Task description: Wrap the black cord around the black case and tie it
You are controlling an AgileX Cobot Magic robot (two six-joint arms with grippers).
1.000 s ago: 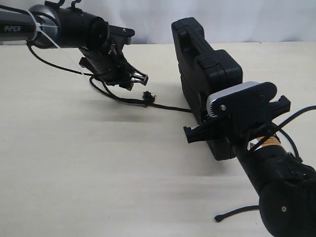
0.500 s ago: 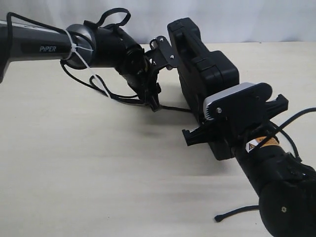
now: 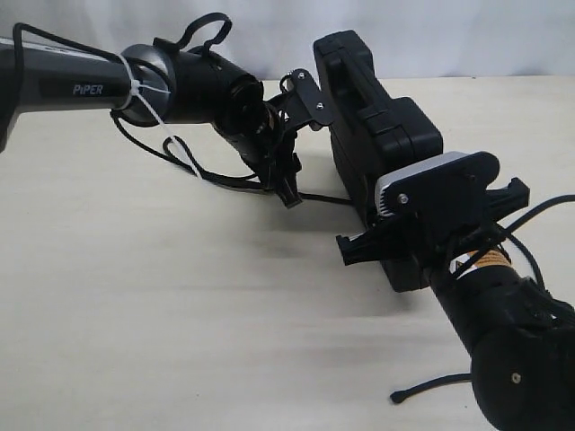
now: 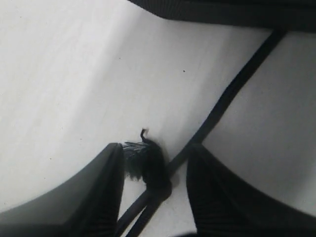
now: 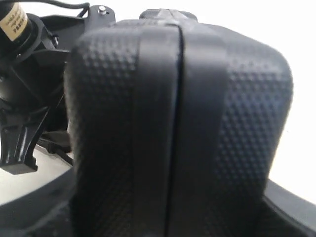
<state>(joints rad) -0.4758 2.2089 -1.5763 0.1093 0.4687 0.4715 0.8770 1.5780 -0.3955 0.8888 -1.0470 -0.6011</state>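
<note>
Fingers spread around the frayed knot beside the black case

The black case stands on edge on the table, its near end clamped by the right gripper. The left gripper, short of the knot a second ago, now holds its fingers apart around it. Where the black cord passes the case is hidden.

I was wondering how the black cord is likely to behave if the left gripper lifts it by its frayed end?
Probably floppy: the black cord lies limp on the table, so it should droop and trail. Its knotted, frayed end, inside the left gripper, likely resists slipping out. It looks thin, so probably light.
</note>
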